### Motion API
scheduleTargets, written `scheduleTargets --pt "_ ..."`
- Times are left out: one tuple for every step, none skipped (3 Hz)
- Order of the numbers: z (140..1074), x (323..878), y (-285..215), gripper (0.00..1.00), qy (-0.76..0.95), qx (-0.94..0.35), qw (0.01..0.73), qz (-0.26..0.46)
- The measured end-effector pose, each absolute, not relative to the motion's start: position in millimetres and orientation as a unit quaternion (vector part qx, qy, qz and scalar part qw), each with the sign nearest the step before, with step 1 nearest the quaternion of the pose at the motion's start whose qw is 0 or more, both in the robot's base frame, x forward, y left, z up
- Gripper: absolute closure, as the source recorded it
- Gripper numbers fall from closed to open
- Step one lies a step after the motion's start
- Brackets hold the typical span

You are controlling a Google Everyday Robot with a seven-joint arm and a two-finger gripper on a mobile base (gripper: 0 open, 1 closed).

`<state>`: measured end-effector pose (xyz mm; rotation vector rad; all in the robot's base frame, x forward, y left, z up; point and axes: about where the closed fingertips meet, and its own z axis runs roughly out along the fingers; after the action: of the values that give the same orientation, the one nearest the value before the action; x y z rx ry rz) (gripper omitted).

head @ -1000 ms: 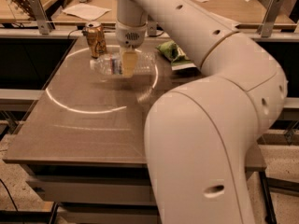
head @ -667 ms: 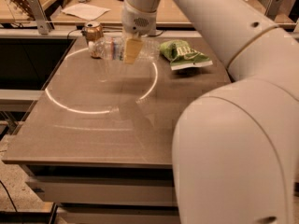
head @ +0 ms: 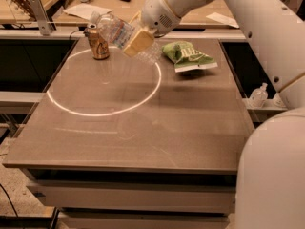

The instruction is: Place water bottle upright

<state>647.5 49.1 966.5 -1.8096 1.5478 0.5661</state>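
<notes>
— Any change to report on the water bottle (head: 119, 31)?

— Plenty. A second ago, lying low and nearly flat just over the table (head: 143, 142). Now hoisted well clear of it, hanging in the air at the far left, just beside the gold-brown drink can (head: 98, 43).

— Upright yet?

— Not yet. Tilted hard, with the white cap (head: 95, 18) pointing up and left, above the can, and the base down and to the right, over the far arc of the white circle (head: 95, 112).

— And the gripper (head: 133, 37)?

— Clamped across the bottle's middle, over the label band, with one tan finger pad (head: 139, 41) laid flat on the near side. Reaching in from the right, wrist rolled over.

— Meaning for the task?

— Pick-up done, by the look of it; the turn only partly done. Left to do, most likely: rolling the wrist until the cap points straight up, then lowering the base onto bare tabletop.

— Risks?

— Clipping the can with the cap end during the turn. No trouble from the green snack bag (head: 188, 56), well apart to the right. Also worth minding: letting go before the base sits flat, and toppling again.
</notes>
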Motion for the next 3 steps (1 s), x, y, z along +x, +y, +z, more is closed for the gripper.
scheduleTargets --pt "977 635 61 1.0 0.557 -0.653 0.4 0.32" --pt "977 624 73 1.0 0.523 -0.615 0.428 0.406" --pt "977 624 73 1.0 0.523 -0.616 0.428 0.406"
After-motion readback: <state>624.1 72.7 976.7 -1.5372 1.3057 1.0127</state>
